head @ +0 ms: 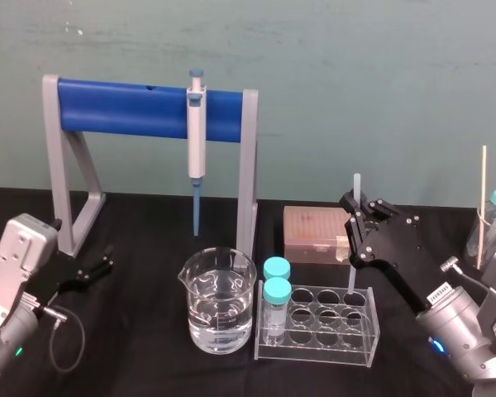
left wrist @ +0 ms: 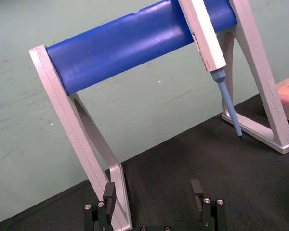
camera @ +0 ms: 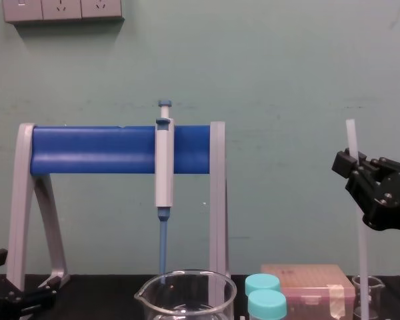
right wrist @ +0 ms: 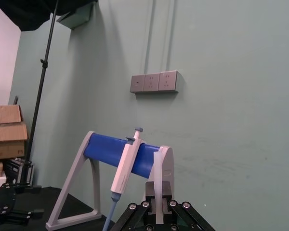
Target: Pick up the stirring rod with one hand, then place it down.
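Presently: right tool (head: 353, 211) is clenching the stirring rod (head: 350, 277) upright; lowering wants verticality, slowness. Left tool (head: 106, 260) is idling on the tabletop (head: 149, 364), released.

The stirring rod (head: 356, 184) is showing whitish translucent, the right gripper (head: 352, 220) black. The stand (head: 124, 107) is presenting a blue bar on grey legs. The vial caps (head: 276, 290) are showing teal, the tablecloth (head: 149, 331) black, the wall (head: 355, 83) pale green.

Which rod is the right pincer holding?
The whitish stirring rod, clamped upright in the right pincer; the tan stick stands free far right. Left pincer open, idle.
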Robot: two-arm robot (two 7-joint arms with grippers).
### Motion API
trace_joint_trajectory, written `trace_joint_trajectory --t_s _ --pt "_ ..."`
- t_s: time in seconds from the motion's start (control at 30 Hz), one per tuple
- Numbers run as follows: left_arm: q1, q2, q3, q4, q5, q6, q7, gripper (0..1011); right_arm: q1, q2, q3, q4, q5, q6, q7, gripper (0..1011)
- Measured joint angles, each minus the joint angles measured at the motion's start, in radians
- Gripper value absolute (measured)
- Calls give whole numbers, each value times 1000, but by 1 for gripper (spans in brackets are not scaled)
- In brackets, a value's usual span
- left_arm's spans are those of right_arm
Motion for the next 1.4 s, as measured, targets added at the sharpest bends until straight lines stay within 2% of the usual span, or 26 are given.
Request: trace_joint_trajectory --t_s 0.57,0.9,1.4 --pt "0 0 0 0 0 0 0 1000 3 8 7 11 -2 16 -6 72" --pt "0 0 0 0 0 0 0 1000 31 11 -5 64 49 36 37 72" --pt "0 0 0 0 0 0 0 1000 47 18 -22 93 50 62 41 72"
